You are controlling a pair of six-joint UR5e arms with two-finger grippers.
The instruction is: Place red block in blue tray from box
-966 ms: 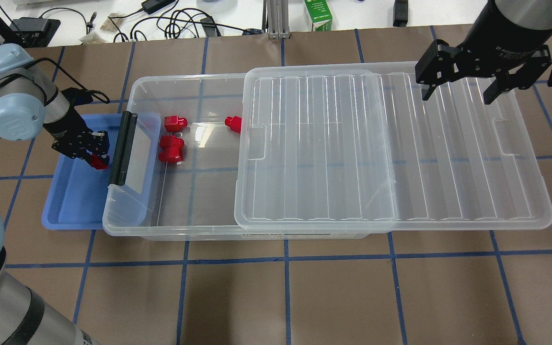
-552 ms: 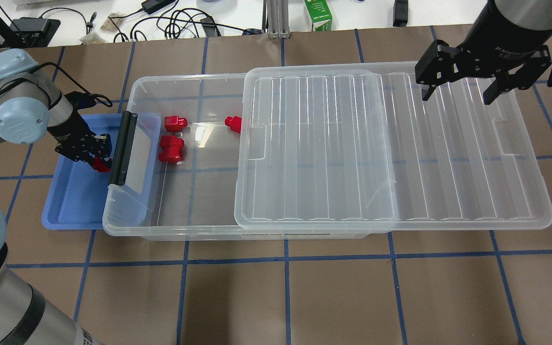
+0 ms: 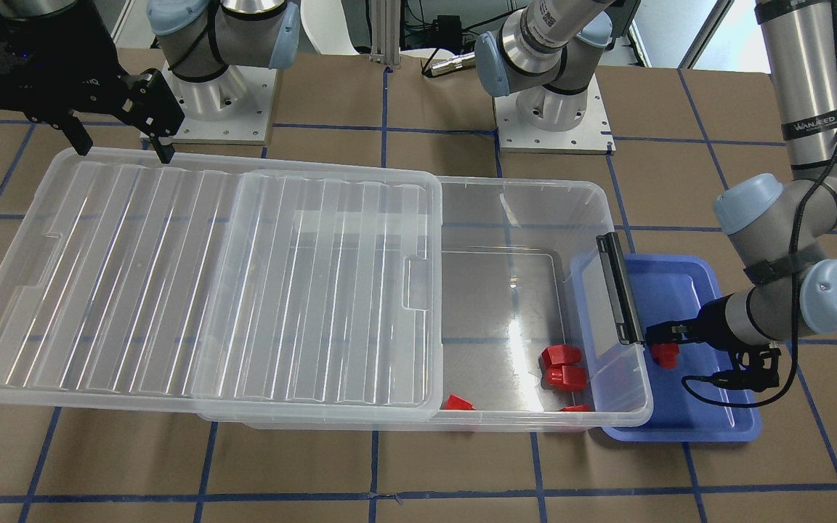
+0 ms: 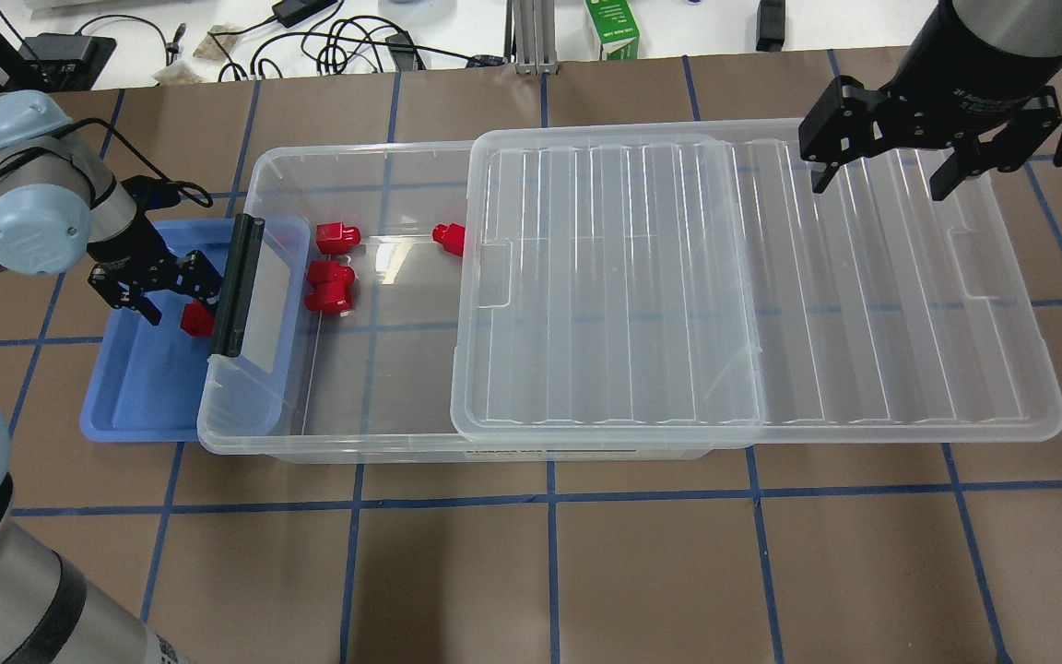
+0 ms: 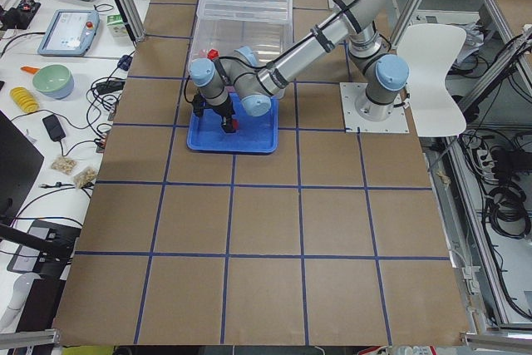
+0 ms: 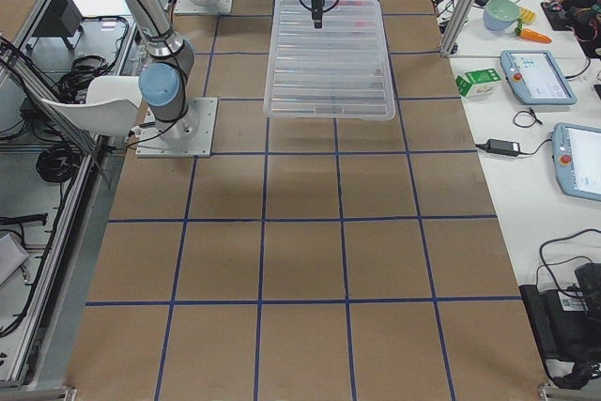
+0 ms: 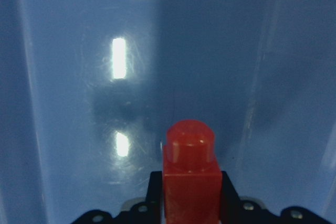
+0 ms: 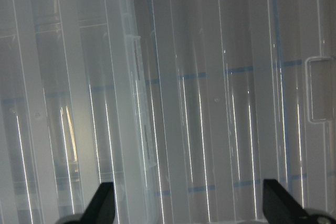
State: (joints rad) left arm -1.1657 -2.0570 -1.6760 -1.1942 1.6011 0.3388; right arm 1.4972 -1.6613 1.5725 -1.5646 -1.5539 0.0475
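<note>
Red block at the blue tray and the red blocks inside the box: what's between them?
The clear end wall of the box, carrying the black bar latch, stands between them; the overhead view shows it.

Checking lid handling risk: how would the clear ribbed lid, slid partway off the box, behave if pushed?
The clear ribbed lid looks thin, so probably light and slightly flexible, though its ribs should stiffen it. Resting on the box rim, smooth plastic, it would likely slide easily.
</note>
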